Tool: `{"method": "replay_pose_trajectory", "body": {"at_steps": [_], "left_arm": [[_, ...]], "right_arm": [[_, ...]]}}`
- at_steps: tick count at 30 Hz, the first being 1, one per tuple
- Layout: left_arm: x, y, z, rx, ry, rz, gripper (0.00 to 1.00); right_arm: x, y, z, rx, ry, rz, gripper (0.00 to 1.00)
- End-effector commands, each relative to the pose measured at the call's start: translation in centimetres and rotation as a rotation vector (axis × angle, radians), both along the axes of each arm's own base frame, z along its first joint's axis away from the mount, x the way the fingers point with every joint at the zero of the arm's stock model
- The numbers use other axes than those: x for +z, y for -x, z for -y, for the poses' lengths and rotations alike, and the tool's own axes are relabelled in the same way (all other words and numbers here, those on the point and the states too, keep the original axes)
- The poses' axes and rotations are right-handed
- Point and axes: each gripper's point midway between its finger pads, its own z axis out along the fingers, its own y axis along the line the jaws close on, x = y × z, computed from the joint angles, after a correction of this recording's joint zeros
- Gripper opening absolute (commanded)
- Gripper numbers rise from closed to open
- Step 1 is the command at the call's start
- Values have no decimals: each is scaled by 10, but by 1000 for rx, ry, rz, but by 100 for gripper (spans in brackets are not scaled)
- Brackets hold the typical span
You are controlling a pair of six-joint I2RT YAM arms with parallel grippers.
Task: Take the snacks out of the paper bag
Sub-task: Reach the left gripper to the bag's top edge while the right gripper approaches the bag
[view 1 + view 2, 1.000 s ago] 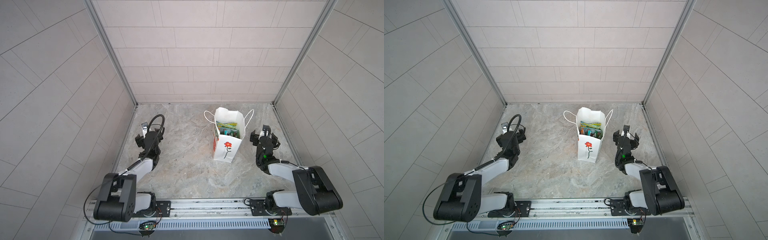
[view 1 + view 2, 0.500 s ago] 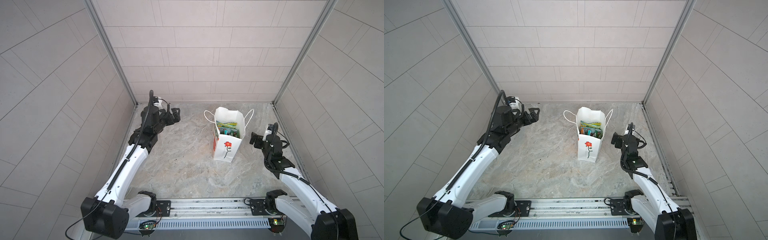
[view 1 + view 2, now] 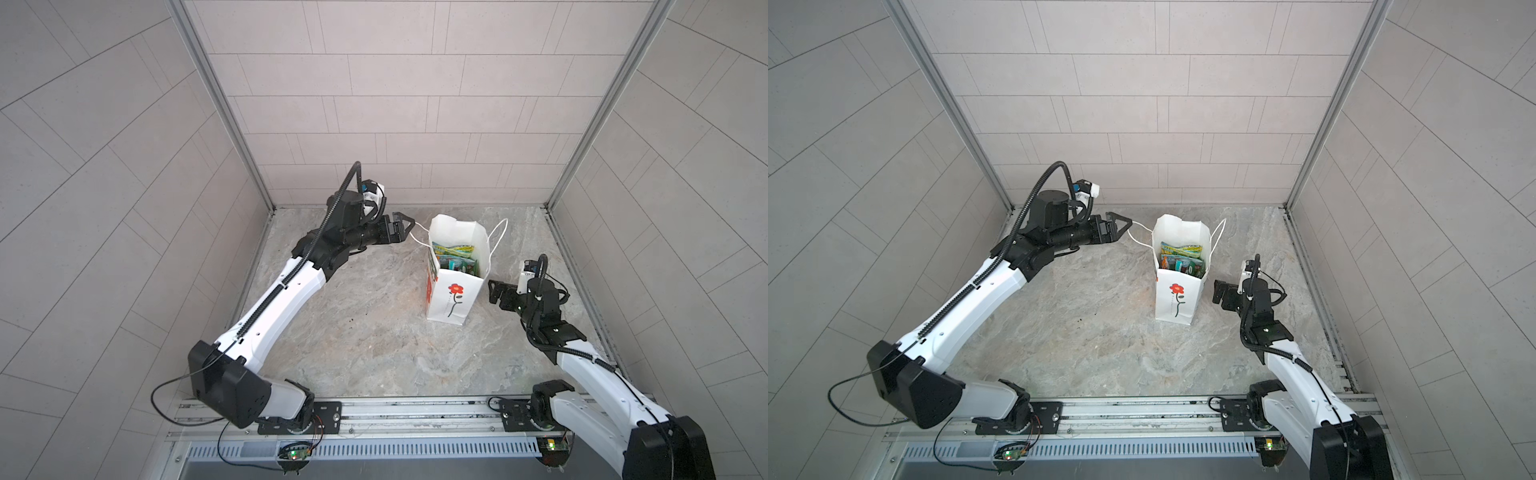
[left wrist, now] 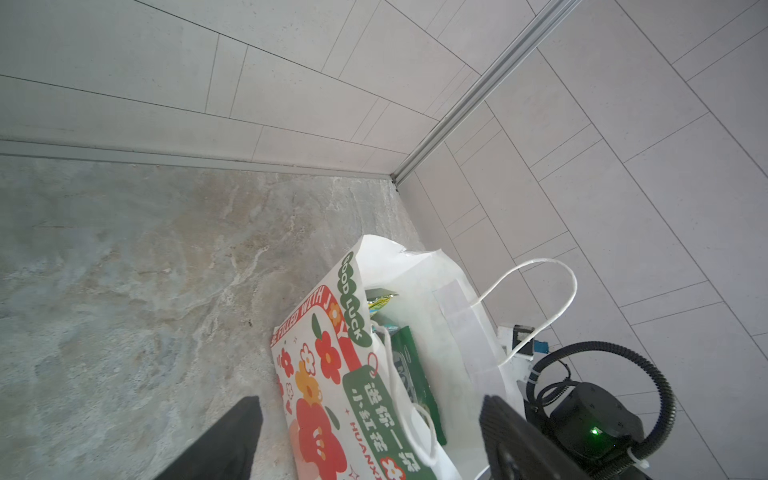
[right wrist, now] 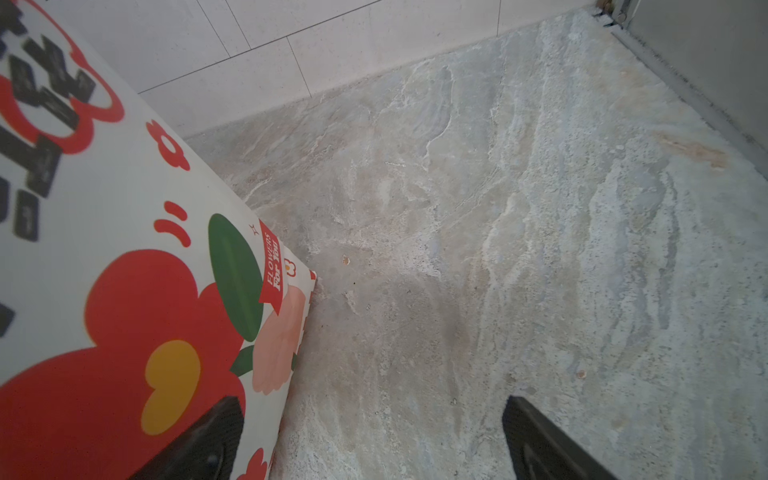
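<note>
L gripper (image 3: pixel 409 226) up in air over back-left part of worktop (image 3: pixel 353 345), aimed at bag (image 3: pixel 451 299). Jaws well apart, empty, tips just beside near handle (image 3: pixel 417 240); touching or not, can't tell.

Bag upright, right of ctr on worktop, mouth open, flower print toward front edge. Snacks (image 3: pixel 453 257) all inside as far as visible, stood on edge below rim: green-yellow at back, teal nearer front. None out on worktop.

R gripper (image 3: pixel 494 293) low, just beside bag's right wall, jaws at full spread, empty. In wrist view one jaw by printed side, contact unclear.

Step, prob.: approach, before 1st pick. L heading for rim/handle to steady or spread mouth, R posted at side.

Next move needs: bag held w/o crushing, then one jaw pair turned down into mouth, closed on a single packet's top edge, lifted straight up. Risk: light bag tipping if pushed from one side only.
</note>
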Motion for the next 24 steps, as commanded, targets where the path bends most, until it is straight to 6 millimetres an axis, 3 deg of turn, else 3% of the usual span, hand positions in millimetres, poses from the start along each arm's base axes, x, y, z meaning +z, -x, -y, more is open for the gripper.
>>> {"method": "replay_pose_trajectory", "body": {"at_steps": [1,8,19,24], "left_arm": [[12,2,16,-36,29,5,84],[8,-18,30,-4,69,-1,72],[-3,-31,38,22,102,-11,35],[-8,-28,40,4,98,-48,32]], "right_arm": [[4,-3,-5,8,-37,5,99],[-3,-7,-14,37,-70,-15,99],[-13,-9,-19,54,-81,-47,99],[-13,-9,-18,47,-79,-52,99]]}}
